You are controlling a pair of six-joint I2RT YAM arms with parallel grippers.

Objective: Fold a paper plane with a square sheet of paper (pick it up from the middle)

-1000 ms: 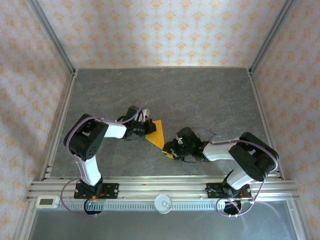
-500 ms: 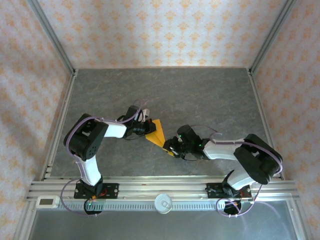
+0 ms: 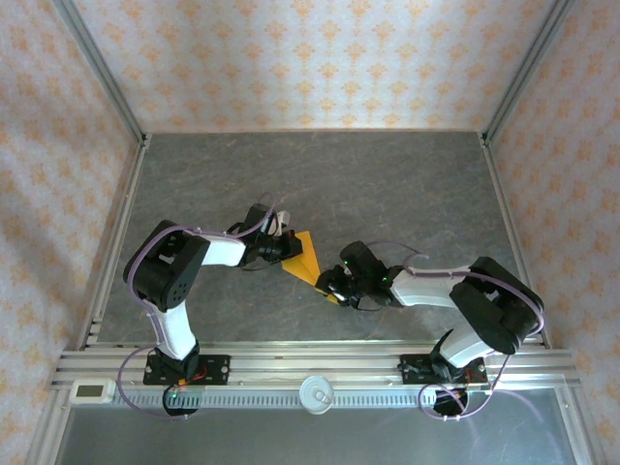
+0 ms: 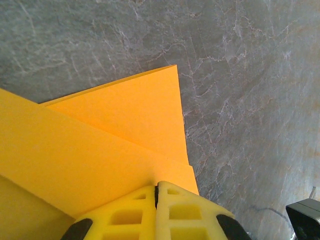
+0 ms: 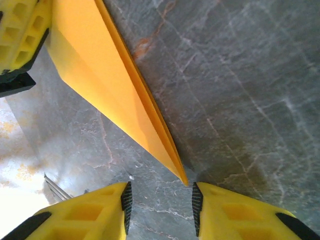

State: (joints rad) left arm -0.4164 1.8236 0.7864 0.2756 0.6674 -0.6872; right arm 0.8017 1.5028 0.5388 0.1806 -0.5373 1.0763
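Note:
The square sheet of paper [image 3: 306, 258] is bright orange and folded into a layered, pointed dart shape, lying on the grey table between the two arms. My left gripper [image 3: 287, 249] is shut on its left edge. In the left wrist view the closed gripper [image 4: 156, 187] meets the paper [image 4: 100, 140], whose folded layers spread ahead of it. My right gripper [image 3: 330, 288] is open at the paper's near pointed end. In the right wrist view the paper's sharp tip [image 5: 183, 179] sits just ahead of the gap between my right gripper's [image 5: 160, 200] fingers, closer to the right pad [image 5: 197, 200], touching neither.
The grey stone-patterned table [image 3: 387, 184] is walled by patterned panels with metal rails on the left [image 3: 114, 242] and right [image 3: 513, 242]. The left gripper's yellow fingers [image 5: 17, 30] appear at the top left of the right wrist view.
The right gripper's jaws have spread wider and its wrist has shifted slightly left toward the paper's tip. The left gripper and the paper have stayed put.

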